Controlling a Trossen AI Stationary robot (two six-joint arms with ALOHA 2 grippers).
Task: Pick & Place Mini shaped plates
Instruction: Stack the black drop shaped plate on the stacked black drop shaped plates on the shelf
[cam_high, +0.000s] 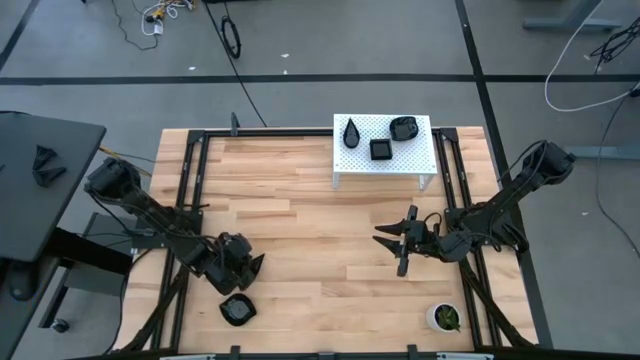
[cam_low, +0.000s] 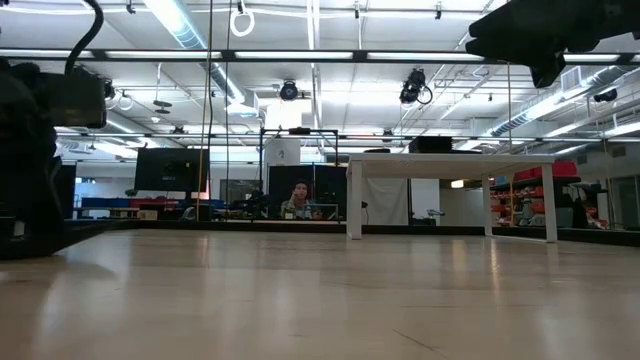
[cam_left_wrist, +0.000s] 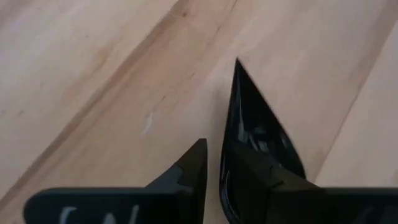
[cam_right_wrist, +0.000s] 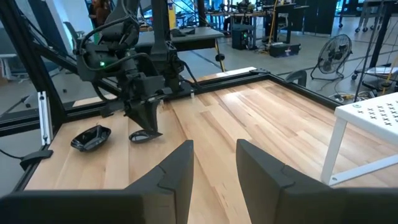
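High view: three small black plates rest on the white shelf (cam_high: 345, 168) at the far side of the table (cam_high: 300, 200): a teardrop plate (cam_high: 352, 131), a square plate (cam_high: 381, 150) and a rounded plate (cam_high: 404, 127). A further dark plate (cam_high: 237, 309) lies at the near edge, just beside the left gripper (cam_high: 245, 272). The right gripper (cam_high: 396, 240) hovers mid-table, fingers spread, holding nothing. A potted plant (cam_high: 444, 318) stands at the near right corner.

Low view: the shelf, the tabletop, parts of both arms and the room beyond are visible; no plate is visible.

Left wrist view: a glossy pointed plate (cam_left_wrist: 255, 134) stands on edge, its rim in the narrow gap between the fingers (cam_left_wrist: 186, 174). Whether the grip is firm cannot be told.

Right wrist view: the left gripper points down onto a plate (cam_right_wrist: 144, 135) on the wood; a second plate (cam_right_wrist: 91, 137) lies beside it.

Handling: the plates appear light, rigid and glossy, hence probably slippery and breakable. Grip across the thin rim, near the broad end.
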